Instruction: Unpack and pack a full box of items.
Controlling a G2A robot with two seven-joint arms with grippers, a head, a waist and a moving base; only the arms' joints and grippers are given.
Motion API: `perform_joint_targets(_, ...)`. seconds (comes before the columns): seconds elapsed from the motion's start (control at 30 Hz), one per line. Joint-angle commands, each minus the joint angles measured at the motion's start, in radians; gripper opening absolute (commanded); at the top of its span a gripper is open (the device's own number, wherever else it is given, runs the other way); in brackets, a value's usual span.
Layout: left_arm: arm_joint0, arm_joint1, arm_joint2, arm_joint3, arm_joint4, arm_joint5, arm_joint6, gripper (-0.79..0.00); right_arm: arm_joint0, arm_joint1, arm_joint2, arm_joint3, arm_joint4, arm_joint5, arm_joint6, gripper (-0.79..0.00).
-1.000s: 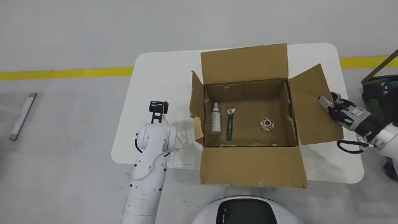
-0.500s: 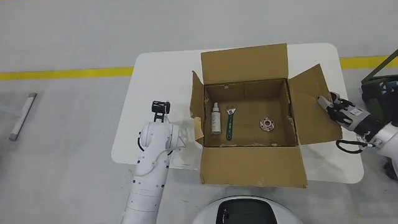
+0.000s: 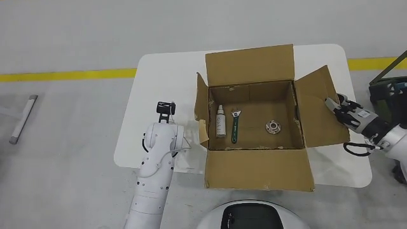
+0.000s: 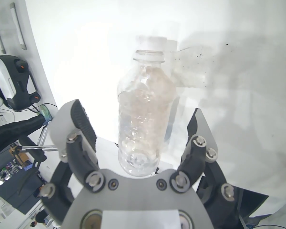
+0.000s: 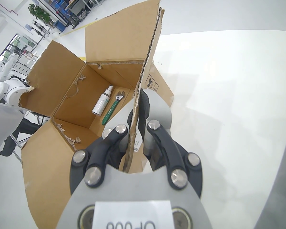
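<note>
An open cardboard box (image 3: 257, 168) stands mid-table. On its floor lie a white spray bottle (image 3: 220, 121), a green wrench (image 3: 234, 126) and a round metal part (image 3: 273, 127). My right gripper (image 3: 333, 104) is shut on the outer edge of the box's right flap (image 3: 318, 105). In the right wrist view the fingers (image 5: 145, 103) pinch the flap's edge (image 5: 149, 48), with the spray bottle (image 5: 102, 103) and wrench (image 5: 113, 109) beyond. My left arm (image 3: 162, 143) is left of the box. Its gripper (image 4: 135, 107) is open around a clear plastic bottle (image 4: 143, 110), with gaps on both sides.
The white table (image 3: 159, 76) has bare room left of the box and a narrow strip on its right. The box's back flap (image 3: 251, 63) and front flap lie spread outward. Dark equipment (image 3: 389, 92) stands off the table's right edge.
My left arm has edged slightly toward the box. The right gripper has stayed on the flap.
</note>
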Motion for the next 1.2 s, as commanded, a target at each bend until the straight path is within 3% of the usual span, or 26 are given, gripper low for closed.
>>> perform_joint_targets(0.0, 0.004, 0.001, 0.004, -0.029, 0.034, -0.006, -0.002, 0.0, 0.001, 0.0, -0.001, 0.0, 0.0, 0.0, 0.0, -0.785)
perform_joint_targets(0.23, 0.063, 0.01, 0.013, -0.267, 0.209, -0.046, -0.04, 0.0, 0.005, 0.002, -0.006, 0.005, -0.005, 0.001, -0.001, -0.785)
perform_joint_targets(0.4, 0.082, 0.01, -0.03, -0.446, 0.199, -0.052, -0.064, 0.0, 0.006, 0.003, -0.016, 0.006, -0.014, -0.002, -0.001, -0.785)
perform_joint_targets(0.53, 0.068, 0.005, -0.054, -0.594, 0.116, -0.062, -0.058, 0.0, 0.011, 0.003, -0.026, 0.01, -0.025, -0.003, -0.002, -0.785)
perform_joint_targets(0.73, 0.017, -0.007, -0.071, -0.78, -0.14, -0.066, -0.047, 0.0, 0.019, 0.004, -0.036, 0.013, -0.034, 0.002, -0.002, -0.785)
perform_joint_targets(0.9, -0.018, -0.014, -0.076, -0.846, -0.426, -0.098, -0.013, 0.0, 0.022, 0.005, -0.038, 0.014, -0.04, 0.008, -0.006, -0.785)
perform_joint_targets(1.1, -0.017, -0.012, -0.035, -0.733, -0.58, -0.16, 0.006, 0.0, 0.023, 0.005, -0.043, 0.017, -0.042, 0.013, -0.011, -0.785)
perform_joint_targets(1.13, -0.019, -0.011, -0.021, -0.702, -0.575, -0.164, -0.001, -0.028, 0.023, 0.005, -0.042, 0.018, -0.042, 0.013, -0.013, -0.785)
perform_joint_targets(1.17, -0.022, -0.012, -0.011, -0.679, -0.579, -0.156, 0.006, -0.369, 0.024, 0.006, -0.042, 0.019, -0.042, 0.013, -0.014, -0.785)
